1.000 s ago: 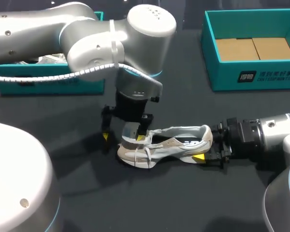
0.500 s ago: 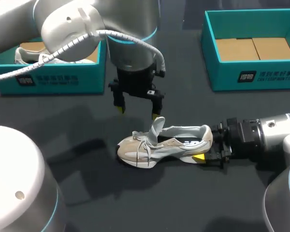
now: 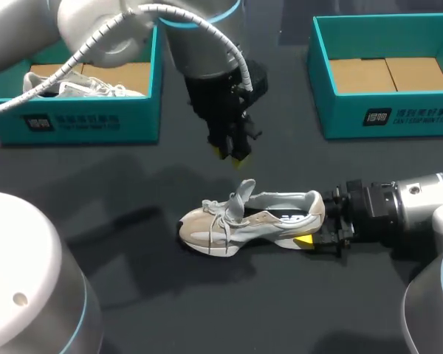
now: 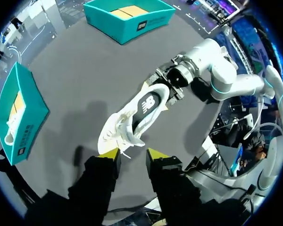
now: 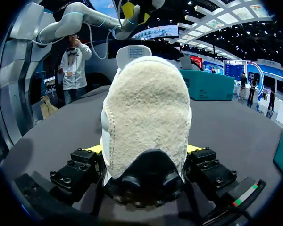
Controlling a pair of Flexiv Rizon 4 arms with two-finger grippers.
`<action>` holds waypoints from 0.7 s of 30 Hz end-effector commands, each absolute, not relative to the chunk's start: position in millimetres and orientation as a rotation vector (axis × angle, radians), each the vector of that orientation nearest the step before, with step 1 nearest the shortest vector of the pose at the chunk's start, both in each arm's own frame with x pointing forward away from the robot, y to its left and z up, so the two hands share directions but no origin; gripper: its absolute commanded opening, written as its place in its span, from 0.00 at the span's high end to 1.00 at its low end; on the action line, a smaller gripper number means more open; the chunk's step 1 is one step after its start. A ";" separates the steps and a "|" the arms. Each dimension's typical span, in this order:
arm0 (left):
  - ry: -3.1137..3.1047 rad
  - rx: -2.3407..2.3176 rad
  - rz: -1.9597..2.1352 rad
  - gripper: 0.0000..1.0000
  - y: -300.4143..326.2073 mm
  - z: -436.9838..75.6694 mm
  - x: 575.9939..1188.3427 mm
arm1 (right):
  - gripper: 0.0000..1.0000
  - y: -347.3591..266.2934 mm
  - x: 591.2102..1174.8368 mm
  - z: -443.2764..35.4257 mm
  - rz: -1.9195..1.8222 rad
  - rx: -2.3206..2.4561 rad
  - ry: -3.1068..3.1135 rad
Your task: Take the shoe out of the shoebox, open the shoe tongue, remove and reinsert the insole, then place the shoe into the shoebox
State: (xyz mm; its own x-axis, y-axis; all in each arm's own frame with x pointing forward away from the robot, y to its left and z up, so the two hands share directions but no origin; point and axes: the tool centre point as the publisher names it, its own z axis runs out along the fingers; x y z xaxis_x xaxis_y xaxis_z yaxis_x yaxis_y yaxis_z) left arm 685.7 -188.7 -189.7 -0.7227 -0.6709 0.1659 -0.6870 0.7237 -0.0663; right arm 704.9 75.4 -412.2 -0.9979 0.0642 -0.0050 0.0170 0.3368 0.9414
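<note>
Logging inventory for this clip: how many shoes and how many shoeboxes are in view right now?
Shoes: 2 (loose shoe, boxed shoe)
Shoeboxes: 2 (left shoebox, right shoebox)
Total: 4

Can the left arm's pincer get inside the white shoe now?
Probably yes: the left pincer is closing above the white laced shoe, whose grey tongue stands up, leaving its mouth uncovered.

shoe (image 3: 244, 221): white mesh cloth, beige suede-look panels; heel patch fuzzy, rough. table (image 3: 170, 310): matt dark grey, smooth. right shoebox (image 3: 384, 122): teal card, slight sheen, raw brown cardboard floor. left arm (image 3: 96, 29): smooth satin silver shell. left gripper (image 3: 231, 153): matt black.
</note>
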 end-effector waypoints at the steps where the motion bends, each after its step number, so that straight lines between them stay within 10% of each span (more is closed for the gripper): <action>1: -3.054 0.336 0.086 1.00 -209.5 -184.4 690.1 | 1.00 74.2 704.4 -412.2 1.779 0.079 2.538; 21: -3.124 0.020 0.166 1.00 -241.4 -223.1 691.4 | 1.00 74.2 704.4 -412.2 1.779 0.079 2.538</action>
State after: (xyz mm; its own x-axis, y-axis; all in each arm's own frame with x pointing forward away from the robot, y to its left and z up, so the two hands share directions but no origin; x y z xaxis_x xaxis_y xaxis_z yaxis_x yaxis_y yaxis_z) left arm 694.8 -233.0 -208.2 -0.9986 -0.0505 0.0165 -0.0519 0.9935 -0.1016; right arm 704.9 75.4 -412.2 -0.9979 0.0642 -0.0050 0.0170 0.3367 0.9415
